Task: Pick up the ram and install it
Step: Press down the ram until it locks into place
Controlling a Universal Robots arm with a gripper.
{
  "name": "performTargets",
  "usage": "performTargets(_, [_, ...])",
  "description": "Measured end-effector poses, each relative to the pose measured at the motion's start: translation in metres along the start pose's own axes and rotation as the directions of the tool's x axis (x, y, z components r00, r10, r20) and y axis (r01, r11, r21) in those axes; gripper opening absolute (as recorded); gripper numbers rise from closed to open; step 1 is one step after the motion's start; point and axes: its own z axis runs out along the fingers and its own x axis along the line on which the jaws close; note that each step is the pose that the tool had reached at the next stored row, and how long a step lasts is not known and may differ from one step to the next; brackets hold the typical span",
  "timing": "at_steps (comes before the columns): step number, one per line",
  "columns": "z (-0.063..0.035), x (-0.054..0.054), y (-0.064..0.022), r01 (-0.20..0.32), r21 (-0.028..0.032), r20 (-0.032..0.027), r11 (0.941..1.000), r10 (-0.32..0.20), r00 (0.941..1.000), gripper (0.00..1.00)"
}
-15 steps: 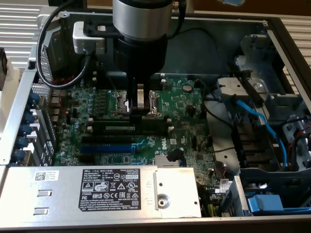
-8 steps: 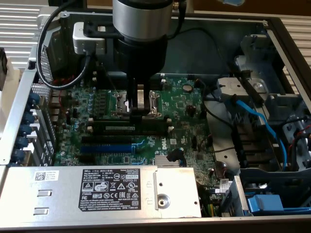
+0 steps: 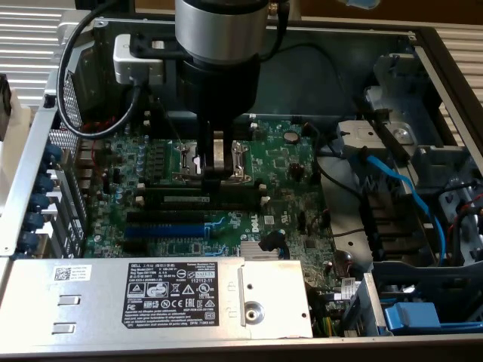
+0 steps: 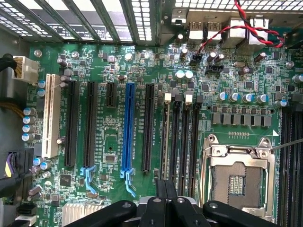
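The tool (image 3: 217, 172) is hanging over the motherboard (image 3: 287, 162) with fingers pressed together, pinching nothing, while the ram (image 3: 198, 198) is sitting in a slot just below its tips.

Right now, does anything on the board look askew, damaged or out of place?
Nothing looks damaged or spilled. The ram lies level in a slot beside the shut hand; whether it is fully seated I cannot tell. The CPU socket stands bare.

Open computer case (image 3: 423, 45) carrying a green motherboard (image 3: 287, 162)

On the motherboard sit long black slots (image 4: 181, 137), a blue expansion slot (image 4: 128, 130), an open processor socket (image 4: 239, 182) and, seemingly, the ram (image 3: 198, 198) lying in one slot.
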Motion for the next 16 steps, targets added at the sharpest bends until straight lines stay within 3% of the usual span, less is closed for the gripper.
performTargets(16, [0.0028,-0.0012,-0.0001,0.001,0.0007,0.0003,1.0,-0.001,1.0,0.1])
